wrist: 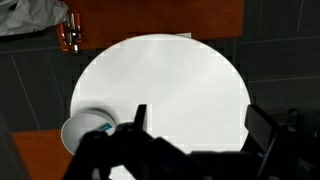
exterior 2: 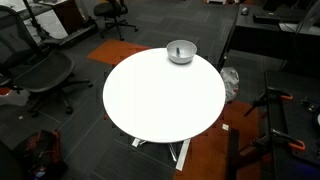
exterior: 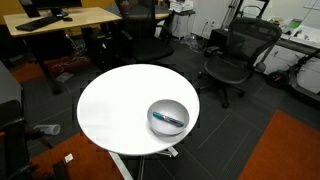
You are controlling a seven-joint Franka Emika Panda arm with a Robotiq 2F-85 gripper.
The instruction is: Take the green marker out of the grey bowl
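The grey bowl [exterior: 168,117] sits near the edge of the round white table [exterior: 120,110] and also shows in both exterior views [exterior 2: 181,51]. The green marker [exterior: 169,119] lies inside it, slanting across the bottom. In the wrist view the bowl [wrist: 82,128] is at the lower left, partly hidden by the gripper body, with a bit of the marker [wrist: 106,128] at its rim. My gripper [wrist: 198,118] is open and empty, high above the table's middle, to the right of the bowl. Only the gripper's tip is seen in the exterior views, at the top left of one.
Black office chairs [exterior: 237,52] and a wooden desk [exterior: 60,20] stand around the table. More chairs [exterior 2: 35,65] and a tripod stand [exterior 2: 275,110] flank it. An orange carpet [exterior: 275,150] lies on the dark floor.
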